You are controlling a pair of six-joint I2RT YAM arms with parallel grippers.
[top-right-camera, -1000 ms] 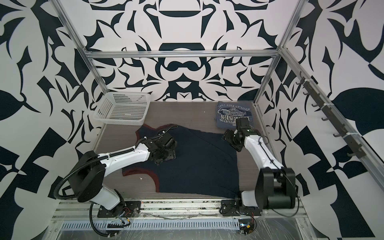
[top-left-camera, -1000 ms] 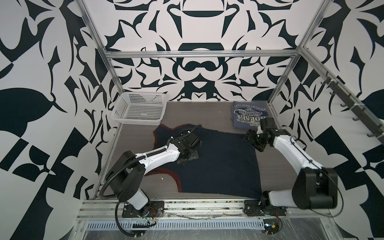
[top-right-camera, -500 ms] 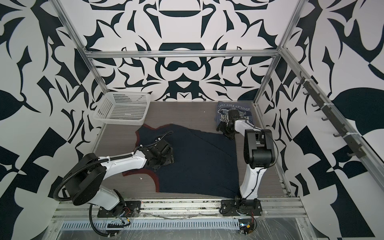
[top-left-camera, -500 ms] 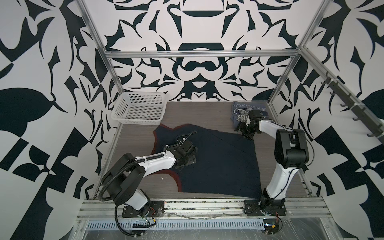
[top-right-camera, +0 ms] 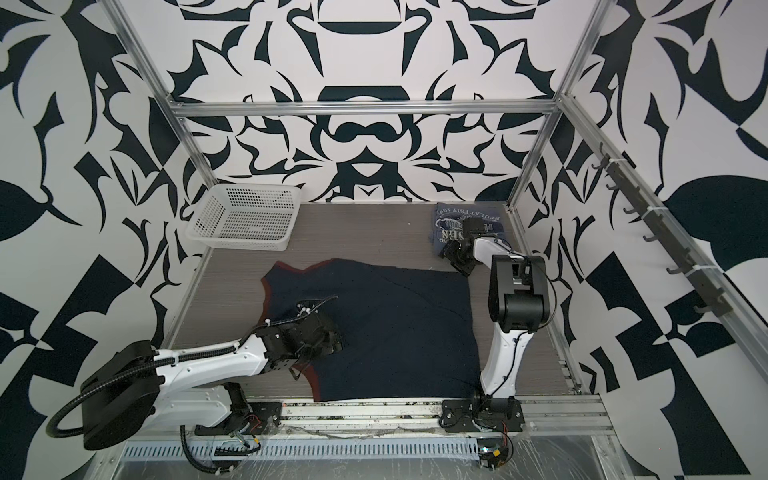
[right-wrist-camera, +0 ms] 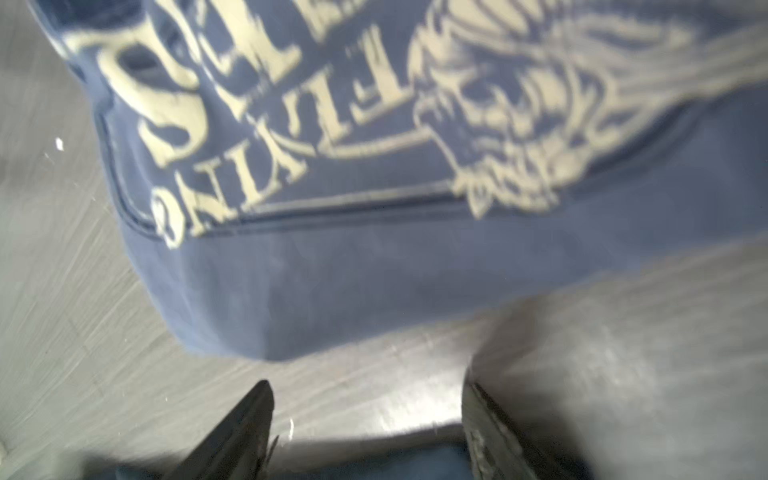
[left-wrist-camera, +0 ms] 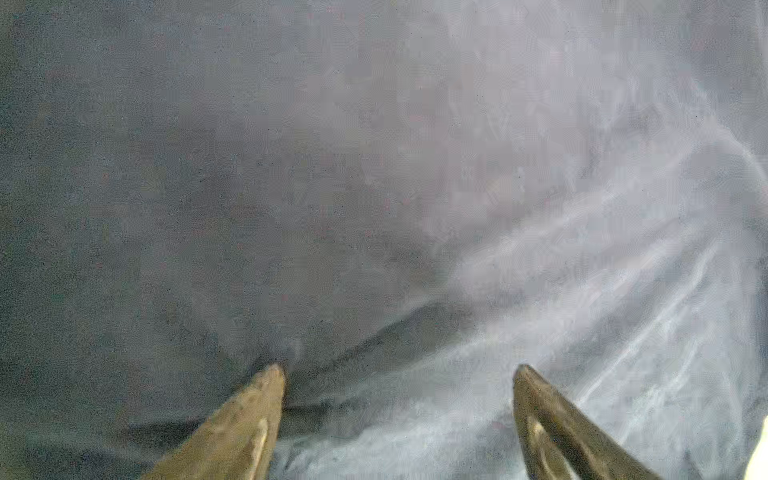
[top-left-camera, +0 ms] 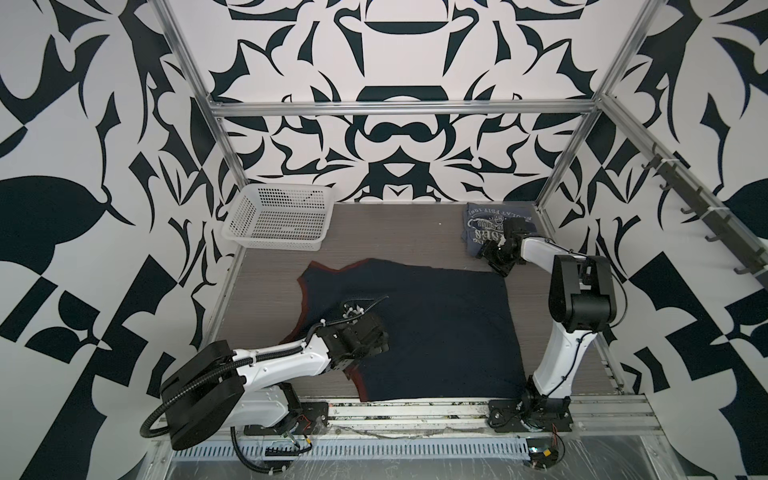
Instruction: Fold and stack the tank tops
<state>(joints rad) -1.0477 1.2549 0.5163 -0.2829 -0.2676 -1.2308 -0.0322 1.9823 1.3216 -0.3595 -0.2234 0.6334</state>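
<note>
In both top views a dark navy tank top [top-left-camera: 432, 328] [top-right-camera: 395, 324] with red trim lies spread flat across the middle of the table. A slate grey-blue tank top [top-left-camera: 482, 224] [top-right-camera: 449, 220] with white print lies folded at the back right; the right wrist view shows its near edge [right-wrist-camera: 332, 266]. My left gripper [top-left-camera: 376, 338] [top-right-camera: 332, 338] [left-wrist-camera: 399, 374] is open, tips down on the navy cloth near its left side. My right gripper [top-left-camera: 487, 254] [top-right-camera: 448, 254] [right-wrist-camera: 368, 390] is open over bare table between the two tops, holding nothing.
A white perforated basket [top-left-camera: 278, 220] [top-right-camera: 245, 220] stands at the back left. Metal frame posts [top-left-camera: 561, 166] rise at the table's back corners. A rail [top-left-camera: 415, 409] runs along the front edge, where both arm bases are mounted.
My left gripper has slid toward the front over the navy top and opened wider. My right gripper has swung back and left to the navy top's far right corner, jaws narrowing slightly.
</note>
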